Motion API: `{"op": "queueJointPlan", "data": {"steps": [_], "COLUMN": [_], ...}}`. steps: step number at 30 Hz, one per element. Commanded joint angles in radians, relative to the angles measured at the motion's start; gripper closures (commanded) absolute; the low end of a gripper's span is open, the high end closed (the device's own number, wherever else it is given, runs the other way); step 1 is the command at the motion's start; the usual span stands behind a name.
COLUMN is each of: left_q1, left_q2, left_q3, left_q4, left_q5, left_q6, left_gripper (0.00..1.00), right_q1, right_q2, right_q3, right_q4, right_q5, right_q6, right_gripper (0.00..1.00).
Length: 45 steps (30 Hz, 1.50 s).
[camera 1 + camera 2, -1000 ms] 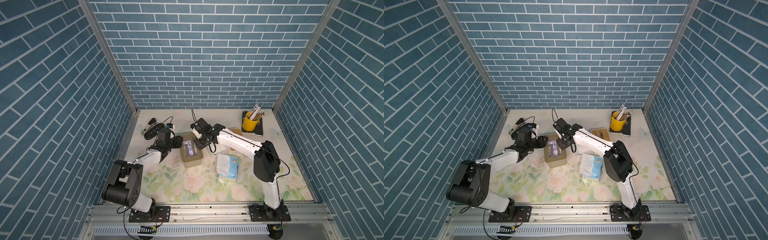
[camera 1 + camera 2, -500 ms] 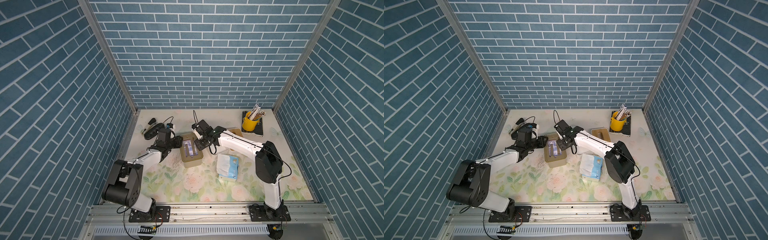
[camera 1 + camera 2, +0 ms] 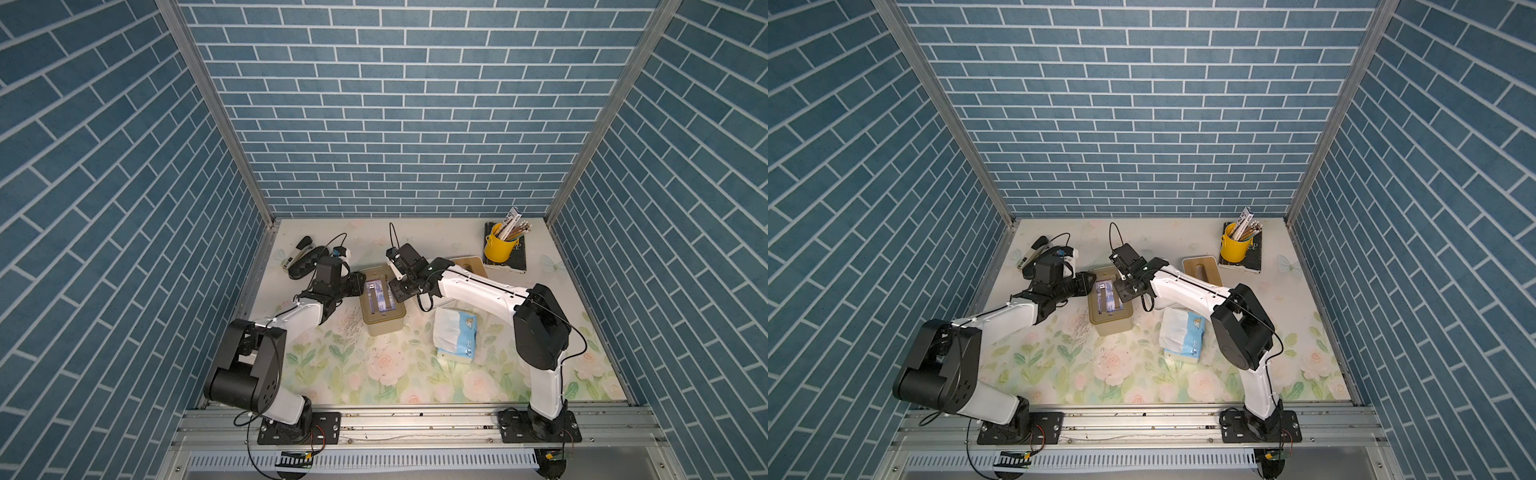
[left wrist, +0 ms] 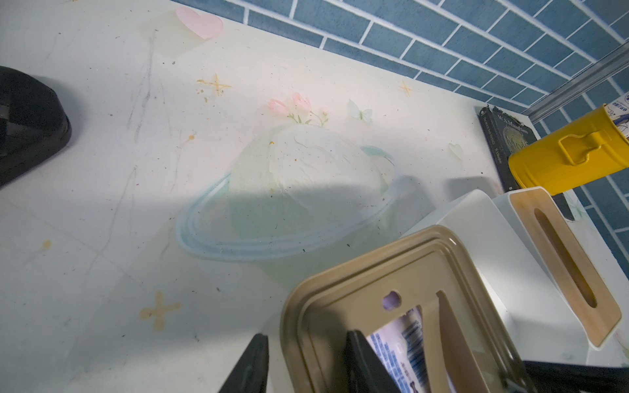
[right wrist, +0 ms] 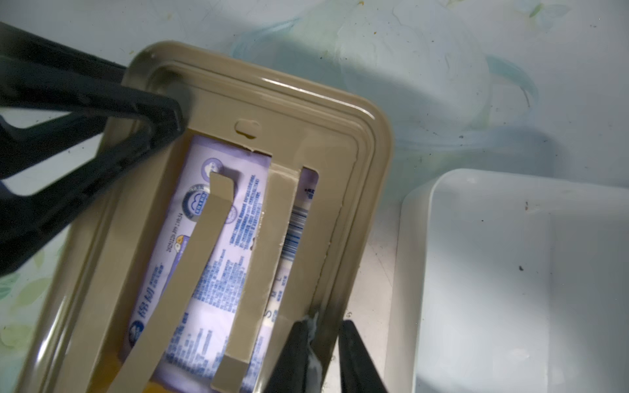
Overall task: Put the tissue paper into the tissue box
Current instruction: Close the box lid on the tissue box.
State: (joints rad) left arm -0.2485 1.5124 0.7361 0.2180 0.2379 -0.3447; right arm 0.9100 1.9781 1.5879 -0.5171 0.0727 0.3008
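Tissue box (image 3: 384, 305) lies base-up; purple tissue paper (image 5: 211, 258) sits inside, under 2 strips (image 5: 272, 258). Left gripper (image 4: 306, 337) pinches 1 wall, right gripper (image 5: 323, 325) pinches opposite rim, likely steadying box for flipping. Spare blue pack (image 3: 455, 338) lies well apart.

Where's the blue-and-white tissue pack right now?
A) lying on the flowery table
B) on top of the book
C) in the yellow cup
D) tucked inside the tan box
A: in a top view the blue-and-white tissue pack lies flat on the flowery table, a little apart from the tan box.
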Motion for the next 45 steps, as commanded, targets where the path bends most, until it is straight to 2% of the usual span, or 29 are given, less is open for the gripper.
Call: {"op": "queueJointPlan", "data": {"steps": [1,16,26,37,39,43,45], "left_q1": [-0.010,-0.011,-0.011,-0.011,-0.011,-0.014,-0.020], "left_q2": [0.051,0.055,0.054,0.059,0.046,0.005,-0.017], "left_q3": [-0.035,-0.027,-0.023,-0.015,-0.006,0.053,0.100], "left_q4": [-0.174,-0.172,-0.172,-0.170,-0.180,-0.220,-0.249], "left_q5": [-0.025,-0.027,-0.028,-0.022,-0.023,-0.008,-0.007], "left_q6": [0.015,0.013,0.014,0.016,0.016,0.011,0.009], "left_gripper": [0.58,0.57,0.52,0.41,0.36,0.13,0.08], "right_q1": [0.023,0.029,0.040,0.043,0.040,0.040,0.040], "right_q2": [0.079,0.099,0.128,0.118,0.116,0.126,0.128], "right_q3": [-0.082,-0.131,-0.124,-0.094,-0.087,-0.080,-0.082], "right_q4": [-0.075,-0.045,-0.025,-0.063,-0.073,-0.084,-0.086], "right_q5": [-0.031,-0.031,-0.050,-0.019,-0.010,-0.002,-0.002], "right_q6": [0.029,0.052,0.076,0.074,0.072,0.070,0.070], "right_gripper": [0.80,0.80,0.81,0.81,0.81,0.81,0.80]}}
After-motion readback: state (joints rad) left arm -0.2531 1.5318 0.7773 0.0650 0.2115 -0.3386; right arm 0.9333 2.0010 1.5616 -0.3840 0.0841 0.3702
